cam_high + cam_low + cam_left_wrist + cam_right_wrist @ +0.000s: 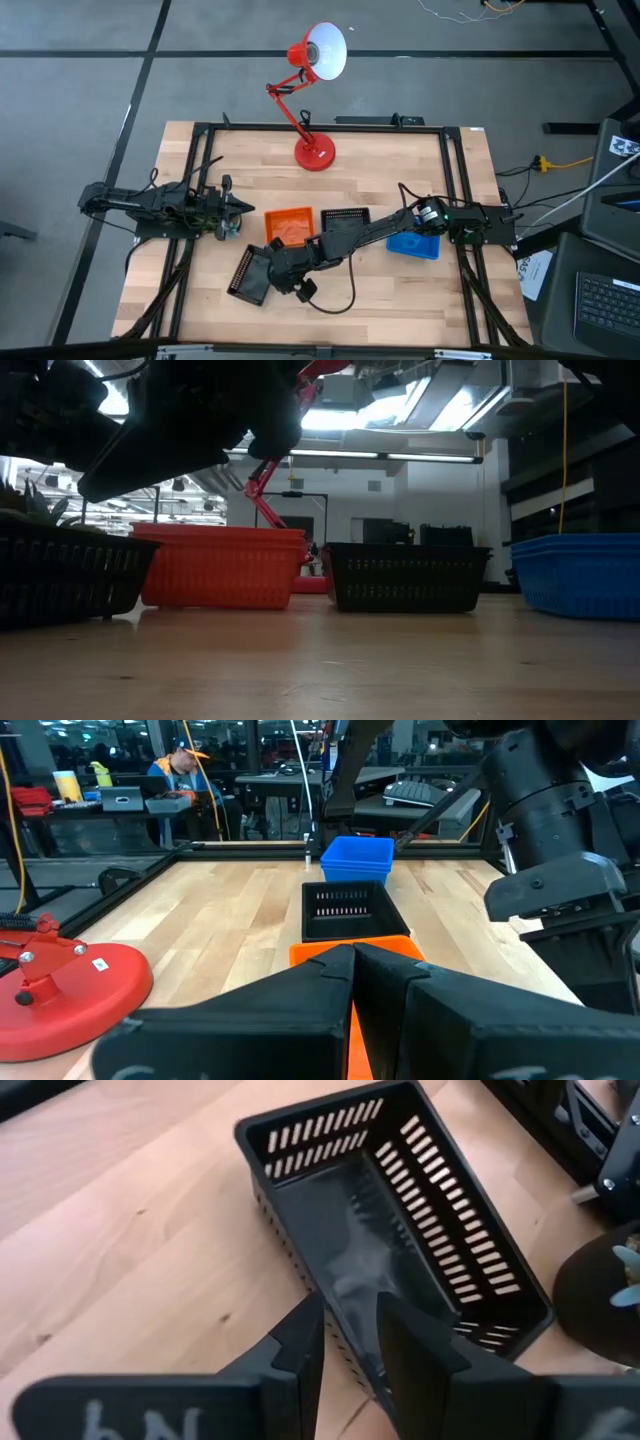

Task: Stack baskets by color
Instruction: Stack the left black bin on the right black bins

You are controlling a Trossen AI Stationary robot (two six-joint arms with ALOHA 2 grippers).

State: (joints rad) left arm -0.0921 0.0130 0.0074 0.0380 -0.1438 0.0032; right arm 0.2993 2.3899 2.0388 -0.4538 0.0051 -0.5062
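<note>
About to grip near wall of loose black basket [400, 1230] with right claw [350, 1342], front-left tabletop [380, 290] | step: black stack | next: lift, carry onto black basket [345, 219] mid-table | left claw [228, 207] pressed together, parked left

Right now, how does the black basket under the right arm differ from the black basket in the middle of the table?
The black basket by the right gripper lies skewed near the table's front edge; the middle black basket sits square beside the orange basket. The right gripper has its jaws straddling the first basket's wall; nothing touches the middle one. Both are slotted and upright.
</note>
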